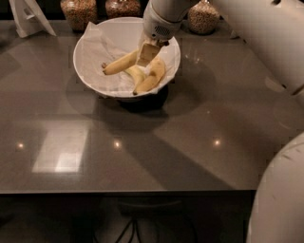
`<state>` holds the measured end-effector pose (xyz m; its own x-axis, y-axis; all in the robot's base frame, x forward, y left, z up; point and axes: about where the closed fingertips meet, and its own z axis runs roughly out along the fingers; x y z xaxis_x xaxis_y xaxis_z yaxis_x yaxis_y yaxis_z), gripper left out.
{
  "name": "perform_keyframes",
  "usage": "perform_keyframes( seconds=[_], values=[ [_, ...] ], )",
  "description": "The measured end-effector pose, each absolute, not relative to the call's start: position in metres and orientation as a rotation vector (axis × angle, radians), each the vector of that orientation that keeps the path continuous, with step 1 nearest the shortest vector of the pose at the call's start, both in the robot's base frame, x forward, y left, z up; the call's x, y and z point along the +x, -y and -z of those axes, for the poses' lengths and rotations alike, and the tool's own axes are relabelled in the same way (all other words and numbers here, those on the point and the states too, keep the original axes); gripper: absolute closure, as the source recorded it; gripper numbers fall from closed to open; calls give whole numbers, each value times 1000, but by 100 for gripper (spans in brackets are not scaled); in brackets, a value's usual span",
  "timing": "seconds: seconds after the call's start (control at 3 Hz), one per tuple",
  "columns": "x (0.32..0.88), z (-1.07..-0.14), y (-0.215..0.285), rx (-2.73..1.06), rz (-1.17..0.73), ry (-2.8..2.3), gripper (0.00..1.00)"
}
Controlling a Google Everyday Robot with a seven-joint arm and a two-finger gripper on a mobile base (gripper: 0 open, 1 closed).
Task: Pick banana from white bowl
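Observation:
The white bowl [85,45], lined with crumpled paper, stands on a dark base at the back middle of the dark table. Three bananas lie in it. The long, slim banana [119,64] points its small dark tip left, and its right end sits at my gripper. A plumper curved banana [153,76] and a shorter one [136,75] lie below it. My gripper [146,55] reaches down into the bowl from above and is shut on the right end of the long banana, holding that end a little raised.
Three glass jars of grains [79,12] [122,7] [203,17] stand behind the bowl. A white stand [27,16] is at the back left. My white arm [266,42] and body [280,199] fill the right side. The table's front edge [128,191] runs across.

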<state>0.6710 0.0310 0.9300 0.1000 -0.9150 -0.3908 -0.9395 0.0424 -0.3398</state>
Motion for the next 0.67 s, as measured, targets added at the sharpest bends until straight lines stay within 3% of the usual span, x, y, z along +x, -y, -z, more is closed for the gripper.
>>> perform_keyframes(
  seconds=[0.67],
  values=[
    [637,-1012,0,-1614,-165,-1669,100]
  ],
)
